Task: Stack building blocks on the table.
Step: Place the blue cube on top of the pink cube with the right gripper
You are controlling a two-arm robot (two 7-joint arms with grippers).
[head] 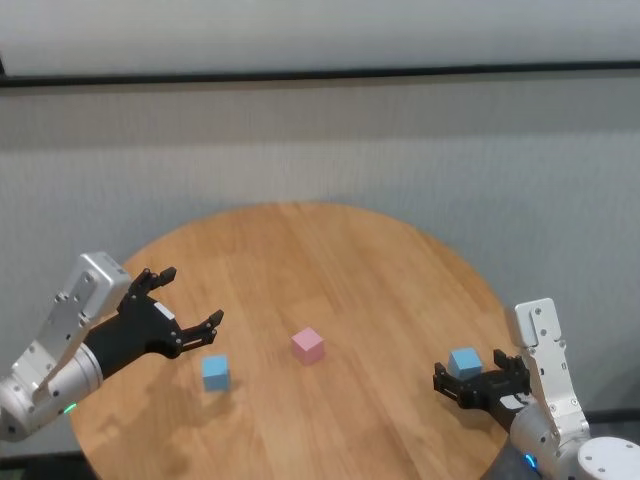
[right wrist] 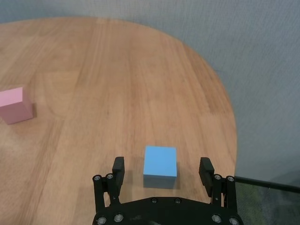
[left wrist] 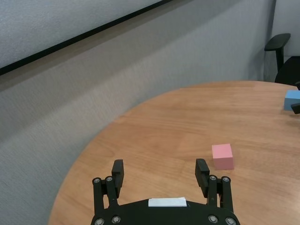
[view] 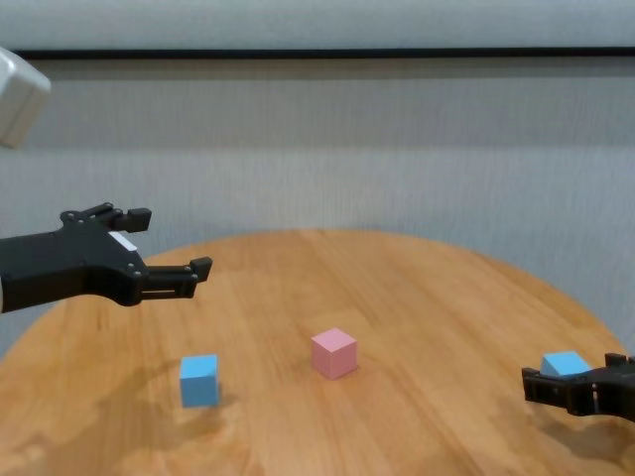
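The table (head: 330, 250) is cut off at the bottom edge of the head view, so its near rim goes unseen there, and the chest view loses its near rim and left side the same way. In the left wrist view the light blue block (left wrist: 292, 99) toward the table's right edge is clipped by the frame, and a dark chair (left wrist: 283, 54) beyond the table shows only in part. In the chest view the right gripper (view: 580, 382) runs off the frame's right side and hides the lower part of that block.

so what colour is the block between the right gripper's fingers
Light blue block, lying between the open right gripper; right wrist view shows it best.
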